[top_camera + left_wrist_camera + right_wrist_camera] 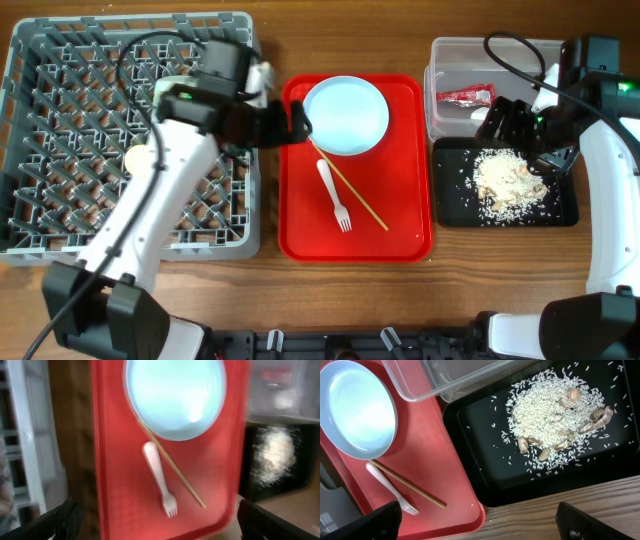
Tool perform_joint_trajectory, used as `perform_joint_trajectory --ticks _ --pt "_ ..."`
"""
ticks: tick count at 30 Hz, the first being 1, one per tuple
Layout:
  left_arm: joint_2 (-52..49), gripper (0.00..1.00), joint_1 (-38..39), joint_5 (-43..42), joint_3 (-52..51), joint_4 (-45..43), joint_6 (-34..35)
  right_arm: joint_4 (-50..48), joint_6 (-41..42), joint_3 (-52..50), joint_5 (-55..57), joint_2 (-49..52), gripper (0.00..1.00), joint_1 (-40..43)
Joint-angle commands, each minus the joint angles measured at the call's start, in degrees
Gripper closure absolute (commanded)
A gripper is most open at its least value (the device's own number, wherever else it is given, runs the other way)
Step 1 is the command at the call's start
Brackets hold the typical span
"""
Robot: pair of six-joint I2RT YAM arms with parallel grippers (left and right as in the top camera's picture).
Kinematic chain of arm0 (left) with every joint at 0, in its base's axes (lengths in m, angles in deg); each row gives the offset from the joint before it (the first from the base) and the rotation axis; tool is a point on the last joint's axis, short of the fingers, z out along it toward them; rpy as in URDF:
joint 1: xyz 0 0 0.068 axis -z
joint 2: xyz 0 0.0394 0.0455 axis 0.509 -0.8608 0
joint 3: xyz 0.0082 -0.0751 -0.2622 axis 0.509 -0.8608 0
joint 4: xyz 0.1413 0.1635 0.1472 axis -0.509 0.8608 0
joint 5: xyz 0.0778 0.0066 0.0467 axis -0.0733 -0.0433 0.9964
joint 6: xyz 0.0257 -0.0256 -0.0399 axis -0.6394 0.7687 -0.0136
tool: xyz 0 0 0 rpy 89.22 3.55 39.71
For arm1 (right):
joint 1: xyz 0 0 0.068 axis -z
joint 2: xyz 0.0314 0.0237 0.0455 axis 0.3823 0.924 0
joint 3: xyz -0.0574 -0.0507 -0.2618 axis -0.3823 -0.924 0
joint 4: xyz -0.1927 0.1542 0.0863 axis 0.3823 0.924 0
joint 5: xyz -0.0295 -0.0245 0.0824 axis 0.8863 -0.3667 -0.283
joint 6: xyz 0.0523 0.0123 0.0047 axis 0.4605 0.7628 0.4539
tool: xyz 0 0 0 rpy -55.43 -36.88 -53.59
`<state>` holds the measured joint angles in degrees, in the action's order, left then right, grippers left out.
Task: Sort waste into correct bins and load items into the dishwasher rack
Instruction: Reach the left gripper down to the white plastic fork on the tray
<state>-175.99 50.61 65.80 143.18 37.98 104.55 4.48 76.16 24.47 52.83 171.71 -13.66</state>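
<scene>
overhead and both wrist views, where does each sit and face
Overhead: fixed above the table, looking down; left arm and right arm show.
Left wrist: by the rack, facing the red tray; left fingers at bottom corners.
Right wrist: above the black tray, looking down at rice; right fingers likewise.
Shared by wrist views: plate, fork, chopstick.

On the red tray (300,225), the near strip and the left side are bare enough for me to come down; the plate (345,115) fills its far half, and the fork (333,195) and chopstick (352,188) lie across its middle. Left of the tray the rack (60,150) stands past a narrow strip of table (270,210); right of it the black tray (455,205) and tub (450,60) sit just beside its edge.
</scene>
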Motion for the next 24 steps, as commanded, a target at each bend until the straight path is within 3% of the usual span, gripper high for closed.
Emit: perform_joint_trajectory --ticks 1,5,8,15,24 --pt "0.3 0.0 9.2 11.8 -0.3 0.4 13.4 0.1 -0.3 0.9 -0.1 0.2 0.0 0.2" --pt "-3.4 0.0 16.1 16.2 -0.3 3.2 26.9 0.3 -0.3 0.9 -0.1 0.2 0.0 0.2" --pt "-7.5 0.0 19.1 16.2 -0.3 4.5 30.5 0.3 -0.3 0.9 -0.1 0.2 0.0 0.2" --pt "-15.9 0.01 24.3 16.1 -0.3 4.6 30.5 0.3 -0.3 0.9 -0.1 0.2 0.0 0.2" --pt "-22.9 0.08 25.5 15.5 -0.3 3.3 30.4 0.3 -0.8 0.9 0.0 0.2 0.01 0.2"
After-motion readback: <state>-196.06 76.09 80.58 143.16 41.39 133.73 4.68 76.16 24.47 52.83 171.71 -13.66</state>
